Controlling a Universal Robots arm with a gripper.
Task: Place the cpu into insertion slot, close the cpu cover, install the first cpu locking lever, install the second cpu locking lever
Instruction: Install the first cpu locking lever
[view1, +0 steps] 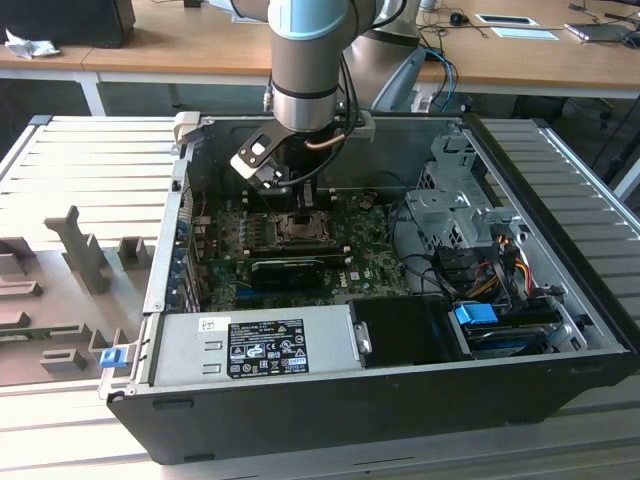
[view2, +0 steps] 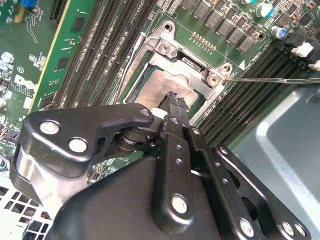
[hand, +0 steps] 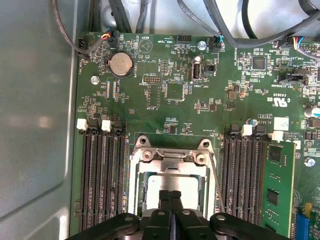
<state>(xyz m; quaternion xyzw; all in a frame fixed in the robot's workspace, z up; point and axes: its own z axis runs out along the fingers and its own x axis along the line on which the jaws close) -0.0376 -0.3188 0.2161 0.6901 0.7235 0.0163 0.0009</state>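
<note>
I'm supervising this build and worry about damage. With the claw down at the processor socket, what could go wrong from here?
1. The shut claw sits right over the chip showing through the window of the cover; pressing off-centre might scrape its metal top.
2. The thin lever runs close beside the memory slots; a sideways slip could knock their white clips.

text check | we see a sticker (view1: 265, 347) on the power supply (view1: 332, 345) | white label (hand: 281, 123) on the motherboard (hand: 140, 67) | we can read none of it
</note>
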